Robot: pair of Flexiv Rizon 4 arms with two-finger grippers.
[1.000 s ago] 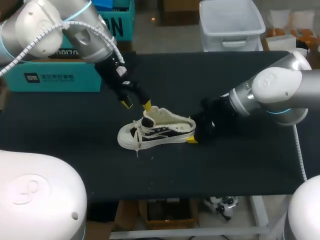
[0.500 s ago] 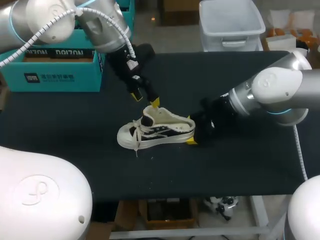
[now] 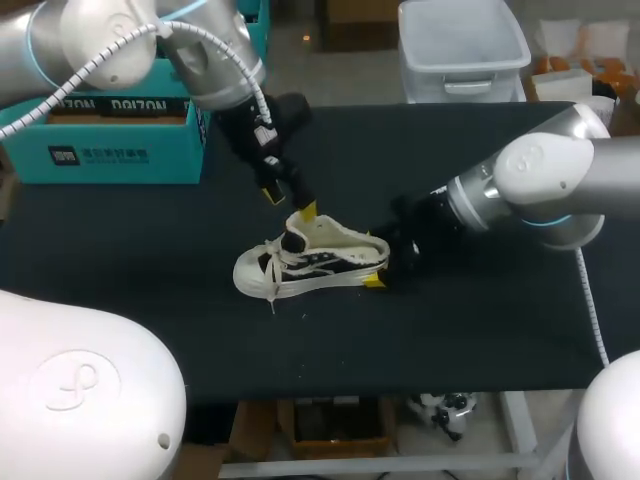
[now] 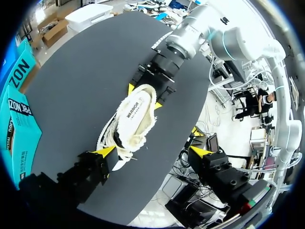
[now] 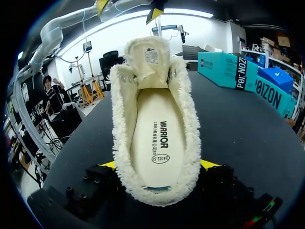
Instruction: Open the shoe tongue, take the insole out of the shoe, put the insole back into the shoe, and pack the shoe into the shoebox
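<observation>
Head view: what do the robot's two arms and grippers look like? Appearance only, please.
Both are rounded silver-grey links with pale blue joint rings, narrowing to black wrists. A white coiled cable runs along the left arm; another hangs beside the right arm. The left gripper and right gripper are black with yellow fingertips; a small white label sits above the left one.

- A flat, matte black table top [image 3: 480,330] spans the head view from side to side.
- Its near edge runs straight.
- Light falls evenly on the surface, leaving only soft shadows.
- A few pale specks dot it.
</observation>
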